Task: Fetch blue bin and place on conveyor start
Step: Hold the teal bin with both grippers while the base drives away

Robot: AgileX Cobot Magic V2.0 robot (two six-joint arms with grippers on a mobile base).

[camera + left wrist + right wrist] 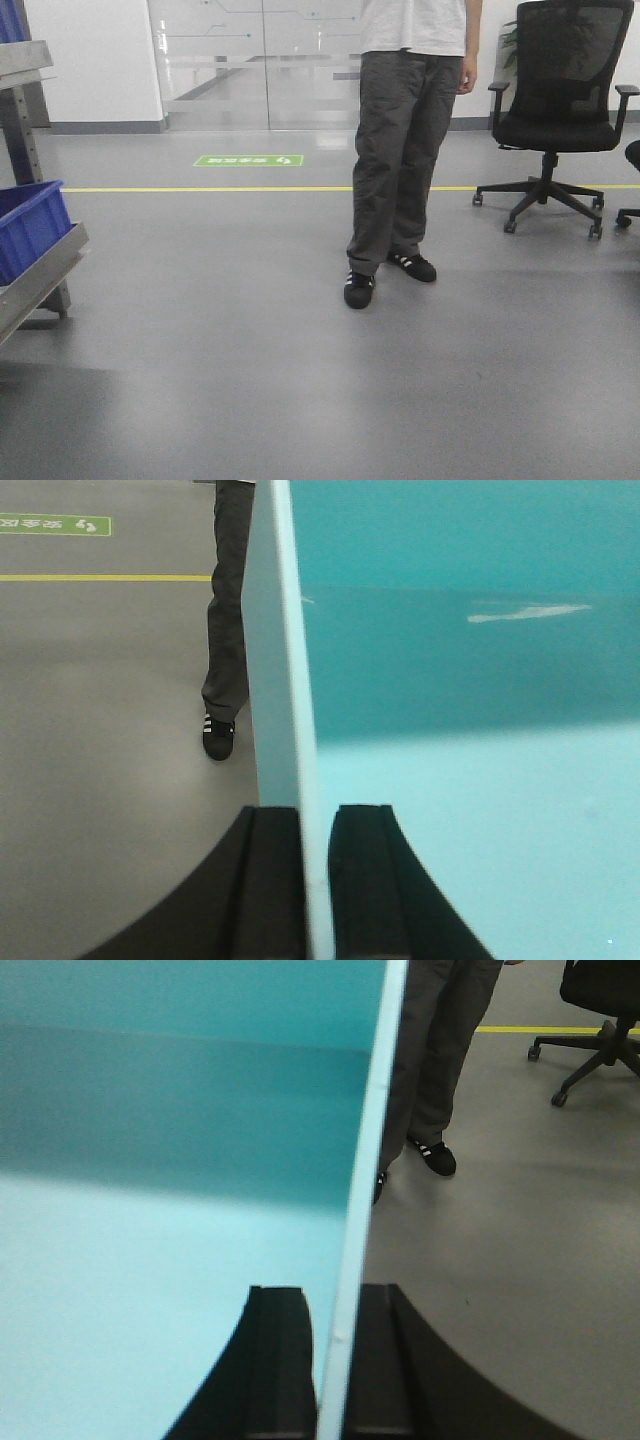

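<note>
One blue bin (pixel 450 660). My left gripper (pixel 312 820) is clamped on one side wall and my right gripper (pixel 335 1300) on the opposite wall.

One pale turquoise rectangular plastic tub (pixel 450 780). Two black grippers, left gripper (pixel 313 820) and right gripper (pixel 335 1305). One standing person in dark grey trousers (pixel 400 150). Left of the person, two dark blue plastic bins, lower (pixel 28 228) and upper (pixel 10 18). Right of the person, one black mesh office chair (pixel 560 90) and the edge of a second (pixel 630 158).

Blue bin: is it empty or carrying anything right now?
Empty, as far as visible: both wrist views show the blue bin with a bare turquoise floor and walls, nothing inside.
</note>
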